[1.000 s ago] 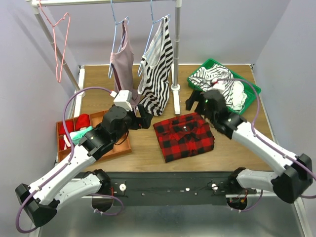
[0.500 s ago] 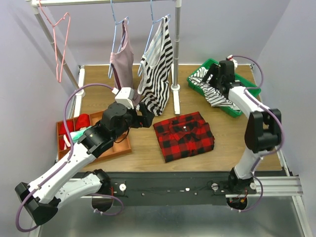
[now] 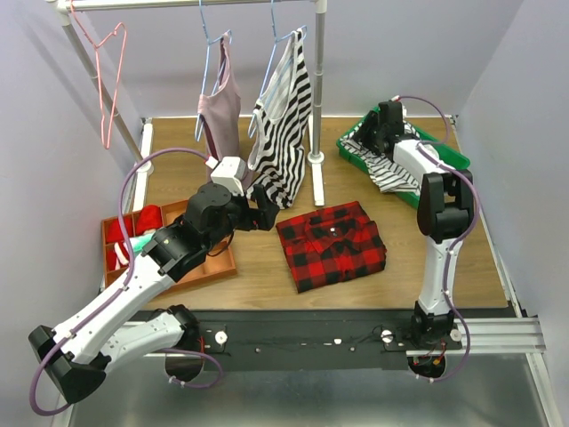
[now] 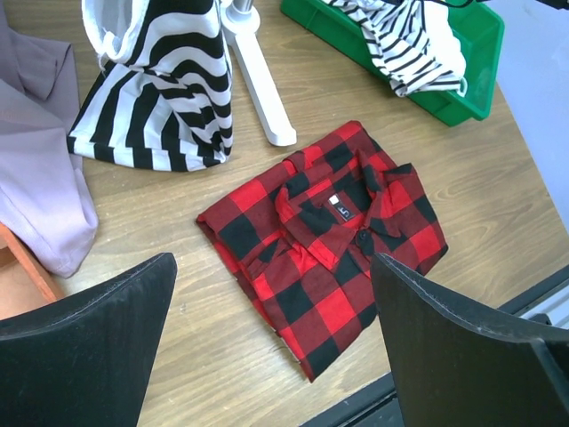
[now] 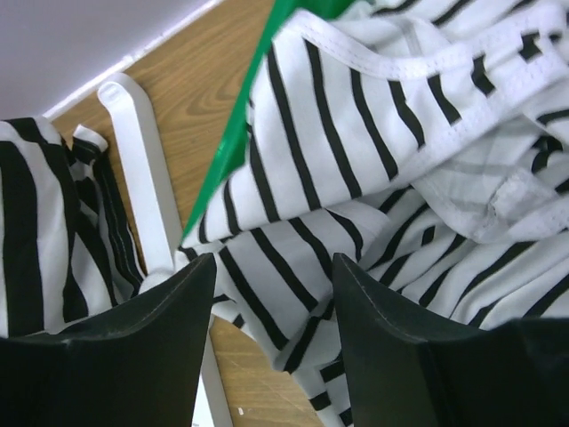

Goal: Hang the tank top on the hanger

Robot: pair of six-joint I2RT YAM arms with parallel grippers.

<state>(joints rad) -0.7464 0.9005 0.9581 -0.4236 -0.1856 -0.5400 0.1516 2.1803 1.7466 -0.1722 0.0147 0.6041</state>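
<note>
Stretching far forward on its arm, the right pincer [image 5: 274, 267] hangs open just over the tank top [image 5: 373, 124] in the green bin [image 4: 476, 62]; the left pincer [image 4: 274, 267] gapes above the bench [image 4: 498, 205].

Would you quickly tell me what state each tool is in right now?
Left tool: open, holding nothing.
Right tool: open over the tank top, not gripping it.
</note>
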